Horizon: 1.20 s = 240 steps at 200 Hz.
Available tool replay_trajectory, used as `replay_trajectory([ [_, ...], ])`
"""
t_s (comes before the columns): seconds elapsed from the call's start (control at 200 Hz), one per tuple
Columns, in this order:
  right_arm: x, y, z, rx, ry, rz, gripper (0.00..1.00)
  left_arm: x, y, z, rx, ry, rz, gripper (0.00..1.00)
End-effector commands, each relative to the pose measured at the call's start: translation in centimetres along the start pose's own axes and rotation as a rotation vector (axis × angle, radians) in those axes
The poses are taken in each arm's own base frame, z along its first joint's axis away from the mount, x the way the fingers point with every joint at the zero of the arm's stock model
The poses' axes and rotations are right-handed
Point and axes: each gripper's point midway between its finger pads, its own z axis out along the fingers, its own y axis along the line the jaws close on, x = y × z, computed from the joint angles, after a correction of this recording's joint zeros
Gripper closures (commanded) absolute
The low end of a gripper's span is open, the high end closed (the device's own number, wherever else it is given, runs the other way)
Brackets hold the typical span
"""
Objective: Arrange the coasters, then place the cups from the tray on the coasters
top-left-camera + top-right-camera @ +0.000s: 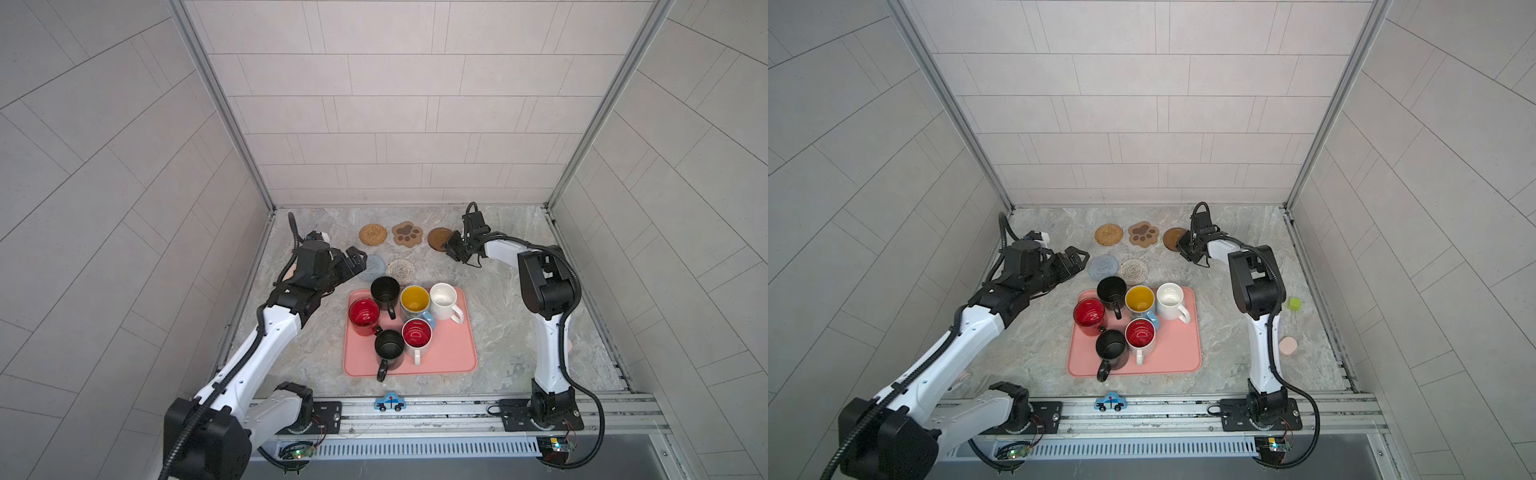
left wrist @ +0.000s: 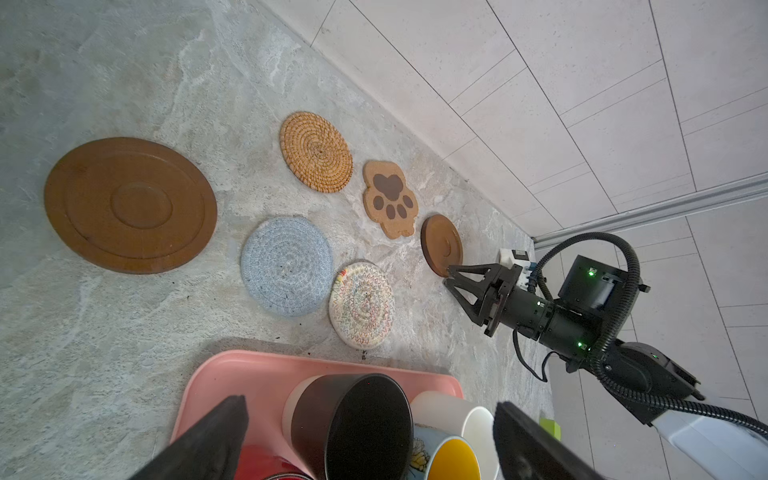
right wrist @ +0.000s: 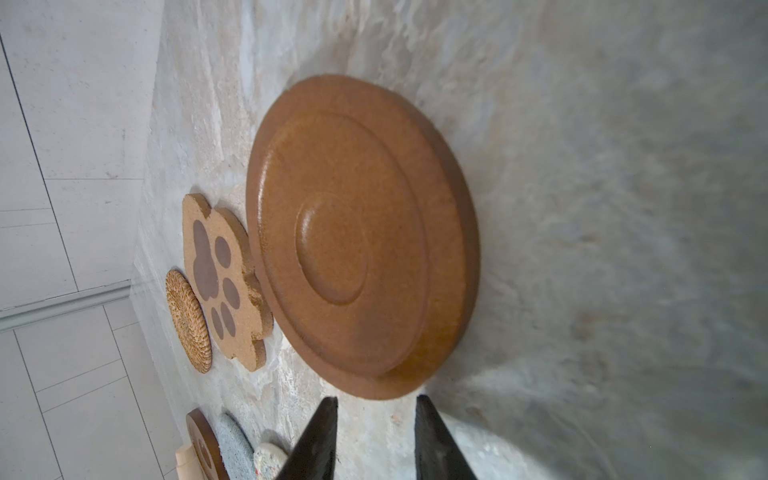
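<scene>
Nearest the rail, salmon tray is holding six glossy mugs. Behind it, grey-blue crochet coaster and cream crochet coaster are lying flat; farther back, rattan round, cork-textured paw coaster, grooved wooden round. Right gripper is sitting at its edge, jaws slightly apart, empty. Left gripper is hanging wide open. Second wooden round is showing in wrist views only.

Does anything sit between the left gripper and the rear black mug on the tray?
Nothing visible does. The open left gripper faces the rear black mug directly; the grey-blue coaster lies flat nearby, out of the way.
</scene>
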Motion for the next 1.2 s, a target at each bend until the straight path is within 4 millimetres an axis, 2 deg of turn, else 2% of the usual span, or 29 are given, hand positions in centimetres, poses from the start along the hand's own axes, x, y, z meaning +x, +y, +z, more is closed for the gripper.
replay_trajectory([
  [0.0,-0.6,0.3,0.7,-0.006,-0.015,0.021,0.65,0.1,0.2,-0.4,-0.002,-0.013,-0.006,0.00],
  [0.375,-0.9,0.2,1.7,-0.004,-0.012,0.031,0.66,-0.1,0.0,-0.6,0.000,-0.020,-0.003,0.00],
  [0.656,-0.3,0.6,0.5,-0.008,-0.004,0.008,0.66,-0.3,-0.1,-0.7,-0.001,-0.023,-0.003,0.00],
  [0.966,-0.6,3.1,-2.7,-0.025,-0.014,-0.085,0.65,-0.4,-0.3,-0.7,0.002,-0.024,-0.001,0.00],
  [1.096,-1.3,4.2,-2.6,-0.045,-0.026,-0.094,0.66,-0.4,-0.4,-0.7,0.004,-0.022,0.000,0.00],
  [1.196,-1.9,4.5,-1.7,-0.048,-0.026,-0.087,0.66,-0.5,-0.4,-0.8,0.005,-0.024,0.002,0.00],
])
